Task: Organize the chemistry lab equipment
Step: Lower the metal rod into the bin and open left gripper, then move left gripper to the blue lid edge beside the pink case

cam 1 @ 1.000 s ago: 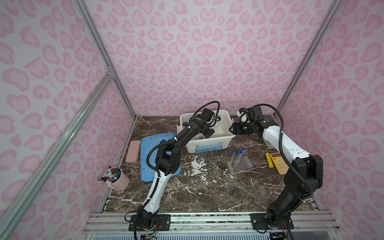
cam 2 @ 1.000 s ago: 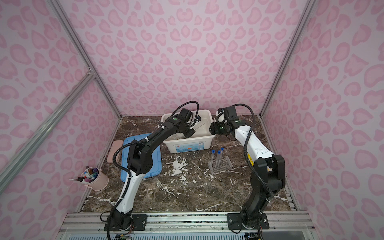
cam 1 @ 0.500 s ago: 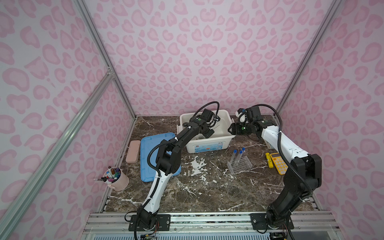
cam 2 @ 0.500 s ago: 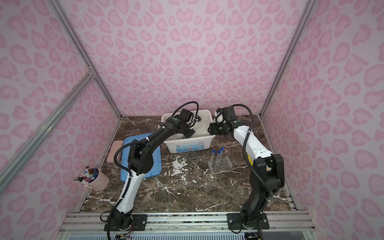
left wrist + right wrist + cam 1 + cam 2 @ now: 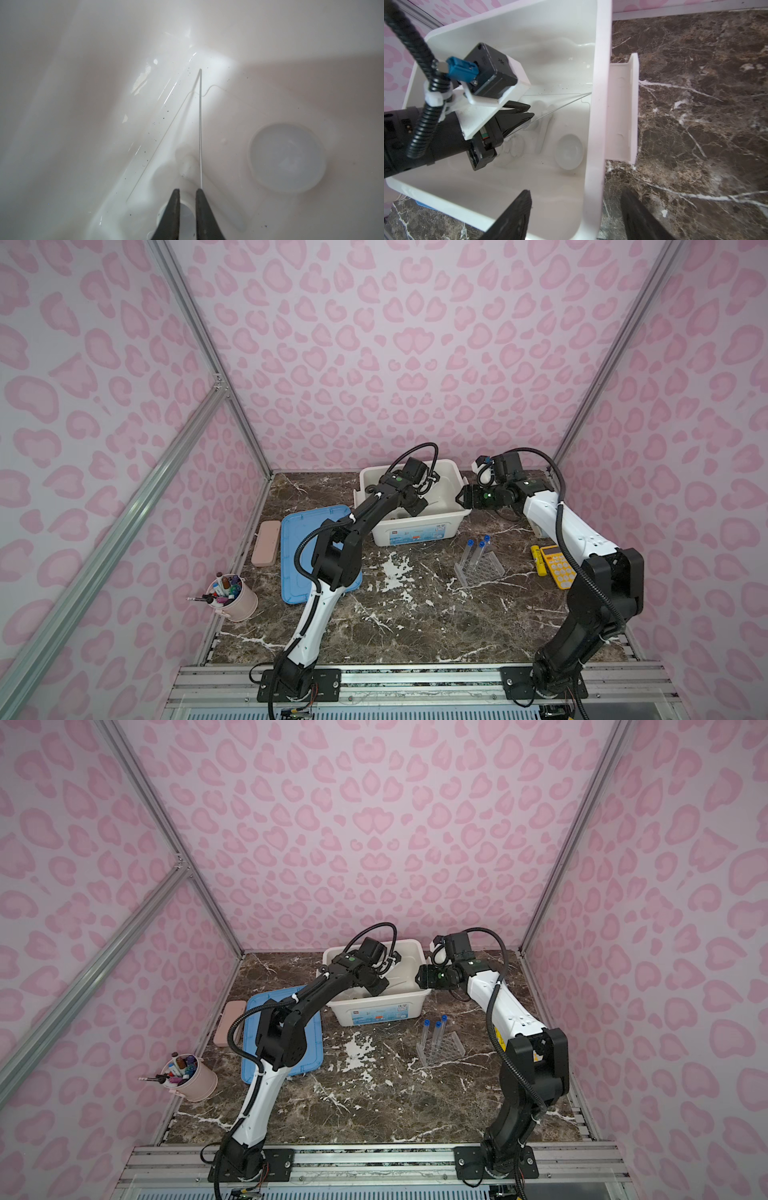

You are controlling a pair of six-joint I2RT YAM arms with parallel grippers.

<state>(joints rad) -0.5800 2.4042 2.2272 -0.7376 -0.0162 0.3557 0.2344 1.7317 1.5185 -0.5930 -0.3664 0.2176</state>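
Observation:
My left gripper [image 5: 188, 190] reaches down inside the white bin [image 5: 415, 531], jaws a narrow gap apart with nothing clamped. A thin glass rod [image 5: 200, 128] lies on the bin floor, one end by a fingertip [image 5: 199, 192]. A white ceramic dish [image 5: 286, 158], a pestle [image 5: 188, 166] and a white cup [image 5: 185, 216] rest on that floor too. My right gripper [image 5: 575, 193] stands open astride the bin's right wall [image 5: 593, 145], not touching it. Three blue-capped test tubes [image 5: 478, 547] stand in the clear rack [image 5: 484, 572] on the table.
A blue lid [image 5: 307, 531] and a pink case [image 5: 266, 543] lie left of the bin. The pink cup of pens [image 5: 232, 597] stands at the front left. A yellow calculator [image 5: 561, 568] and a yellow marker [image 5: 538, 560] lie at the right, by my right arm.
My left gripper's jaws have parted slightly inside the bin. My right gripper has barely moved, still astride the bin's right wall.

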